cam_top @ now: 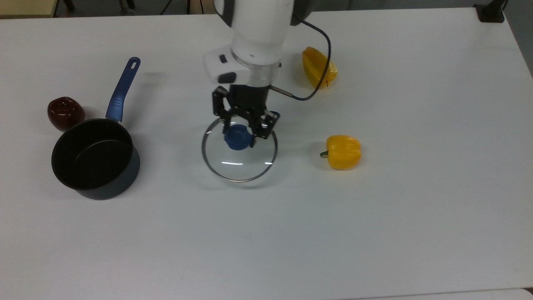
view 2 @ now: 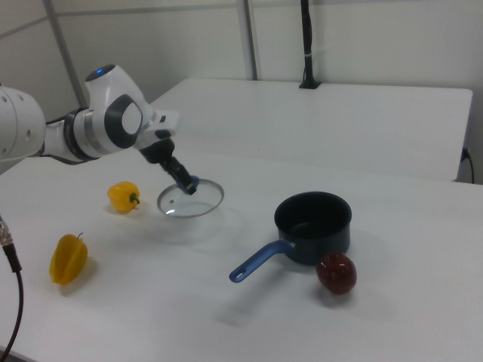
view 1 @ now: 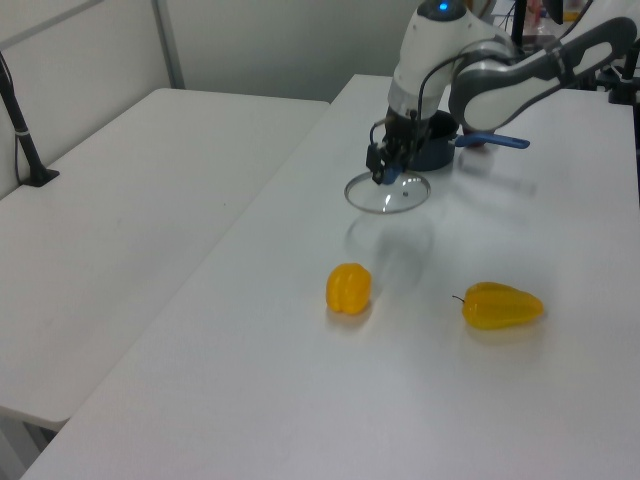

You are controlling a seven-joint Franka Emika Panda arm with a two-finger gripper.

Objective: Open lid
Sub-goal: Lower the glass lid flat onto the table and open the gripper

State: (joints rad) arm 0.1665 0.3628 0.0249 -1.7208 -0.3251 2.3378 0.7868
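While the end effector [cam_top: 241, 132] grips the blue knob [cam_top: 237, 137] between closed fingers, the lid [cam_top: 239, 156] hangs above the desk [cam_top: 374, 233], clear of the open saucepan [cam_top: 95, 158] to the top view's left. A yellow pepper [cam_top: 342, 151] lies on the top view's right, just past the lid.

Bare table [cam_top: 258, 233] lies below the gripper [cam_top: 245, 125]. Pot [cam_top: 95, 158] stands well to the top view's left, pepper [cam_top: 342, 151] right of the gripper.
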